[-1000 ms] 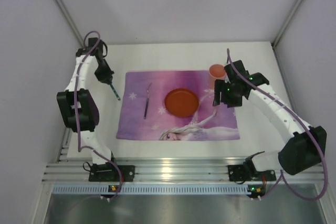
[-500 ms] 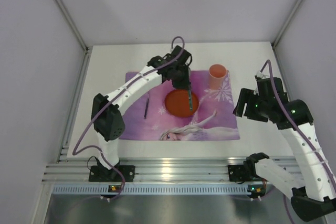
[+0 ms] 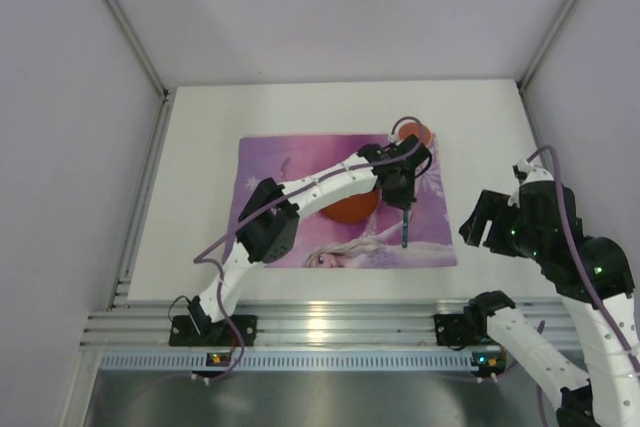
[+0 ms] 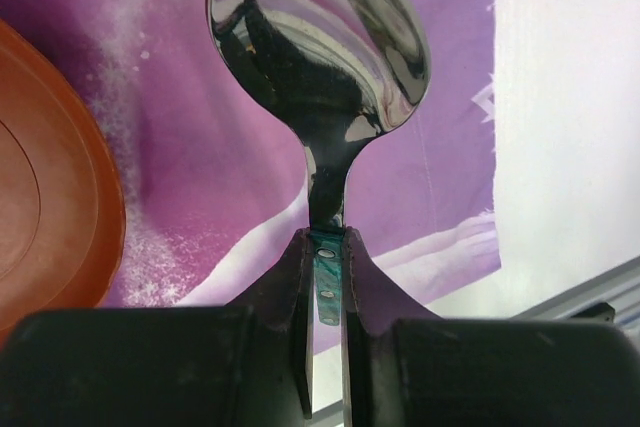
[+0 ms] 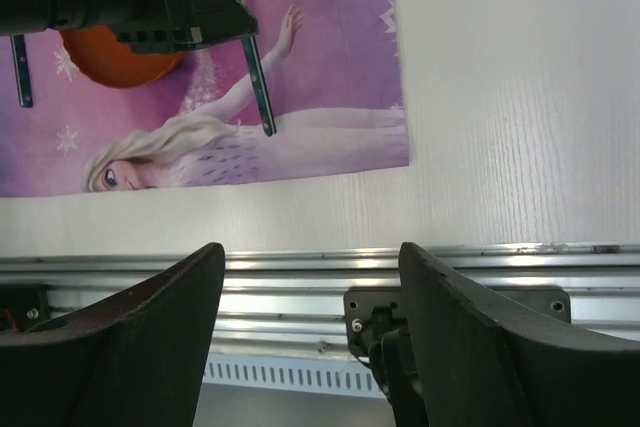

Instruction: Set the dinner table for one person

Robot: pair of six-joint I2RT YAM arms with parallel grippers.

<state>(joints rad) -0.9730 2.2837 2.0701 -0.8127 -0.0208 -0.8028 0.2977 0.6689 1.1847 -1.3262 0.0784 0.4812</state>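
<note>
While the spoon (image 4: 318,57) is clamped in the left gripper (image 4: 327,247) above the placemat (image 4: 190,137) on the dinner table (image 4: 565,127), right of the plate (image 4: 40,217), it should be lowered flat, with the right gripper (image 5: 310,257) parted.

Looking down into a small booth. Taking in a plain pale-grey far wall (image 3: 340,7), joining a matching left wall (image 3: 60,147) and right wall (image 3: 600,57) at slim metal corner posts (image 3: 120,17). Seeing the matte-white dinner table (image 3: 200,117) filling the space between those walls. Coming to the near edge: catching a bright glint off the ribbed aluminium rail (image 3: 320,325), passing a perforated strip (image 3: 330,359) just nearer, ending on a dull grey metal surface (image 3: 330,397). Getting soft, even light throughout, leaving only faint shadows on the white top.
</note>
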